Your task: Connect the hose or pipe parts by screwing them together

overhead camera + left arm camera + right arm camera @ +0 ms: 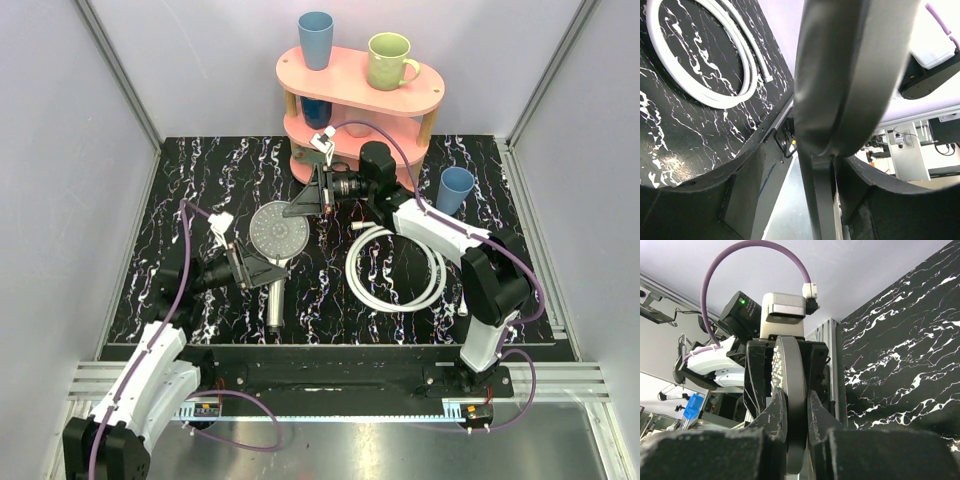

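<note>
The grey shower head (279,229) is held face-on to the top camera, its silver-grey handle (273,300) pointing toward the arm bases. My right gripper (306,207) is shut on the head's rim, and its fingers pinch the disc's edge (790,365) from both sides. My left gripper (255,268) straddles the neck below the head. Its jaws stand open, with a gap showing beside the handle (822,200). The white hose (397,305) lies coiled on the mat to the right, apart from both grippers. One end fitting (768,78) lies free.
A pink three-tier shelf (360,85) at the back carries a blue cup (316,40) and a green mug (390,60). Another blue cup (455,190) stands on the black marbled mat (200,190) at the right. Purple cables loop over both arms.
</note>
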Action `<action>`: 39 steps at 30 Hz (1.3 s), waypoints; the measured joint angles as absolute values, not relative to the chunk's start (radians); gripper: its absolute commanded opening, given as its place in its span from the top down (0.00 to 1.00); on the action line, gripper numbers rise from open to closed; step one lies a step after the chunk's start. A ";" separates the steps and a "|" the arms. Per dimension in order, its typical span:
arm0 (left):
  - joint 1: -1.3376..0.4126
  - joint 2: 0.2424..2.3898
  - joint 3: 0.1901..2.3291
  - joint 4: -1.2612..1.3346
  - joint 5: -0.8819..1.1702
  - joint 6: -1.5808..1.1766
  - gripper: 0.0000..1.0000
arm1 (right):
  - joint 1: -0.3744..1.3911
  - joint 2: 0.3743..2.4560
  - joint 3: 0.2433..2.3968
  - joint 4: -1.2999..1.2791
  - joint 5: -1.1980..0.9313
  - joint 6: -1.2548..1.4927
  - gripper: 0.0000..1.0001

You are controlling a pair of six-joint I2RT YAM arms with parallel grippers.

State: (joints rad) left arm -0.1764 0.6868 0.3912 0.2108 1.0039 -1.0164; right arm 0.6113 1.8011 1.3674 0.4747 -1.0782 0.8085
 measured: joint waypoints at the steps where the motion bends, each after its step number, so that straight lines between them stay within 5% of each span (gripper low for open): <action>1: -0.183 0.689 0.391 0.209 1.004 -1.016 0.41 | 0.612 1.801 1.371 0.473 -1.078 0.808 1.00; 3: -0.196 0.690 0.391 0.201 1.007 -1.016 0.48 | 0.611 1.801 1.375 0.473 -1.078 0.807 1.00; 6: -0.211 0.692 0.392 0.199 1.011 -1.026 0.94 | 0.611 1.802 1.376 0.473 -1.079 0.796 1.00; 7: -0.214 0.693 0.393 0.201 1.010 -1.031 1.00 | 0.612 1.806 1.376 0.472 -1.077 0.786 1.00; 8: -0.215 0.697 0.395 0.179 1.002 -1.045 1.00 | 0.611 1.810 1.378 0.483 -1.087 0.776 1.00; 11: -0.214 0.722 0.396 0.178 1.001 -1.046 1.00 | 0.608 1.815 1.378 0.472 -1.083 0.756 0.65; 12: -0.215 0.728 0.396 0.178 1.001 -1.047 1.00 | 0.608 1.816 1.378 0.461 -1.081 0.754 0.41; 13: -0.216 0.736 0.396 0.181 1.003 -1.047 1.00 | 0.608 1.816 1.378 0.446 -1.077 0.752 0.31; 19: -0.218 0.813 0.396 0.233 1.004 -1.055 1.00 | 0.594 1.783 1.387 0.255 -0.970 0.621 0.06; 30: 0.002 0.883 0.433 0.203 0.930 -0.981 1.00 | 0.382 1.662 1.386 -0.007 -0.669 0.315 0.08; 39: 0.115 0.683 0.543 -0.281 0.634 -0.667 1.00 | 0.412 1.838 1.476 -0.298 -0.302 -0.163 0.15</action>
State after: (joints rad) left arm 0.1146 0.6834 0.5434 -0.2806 0.6342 -0.6670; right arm 0.4118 1.8378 1.4761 -0.2981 -0.3019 -0.1635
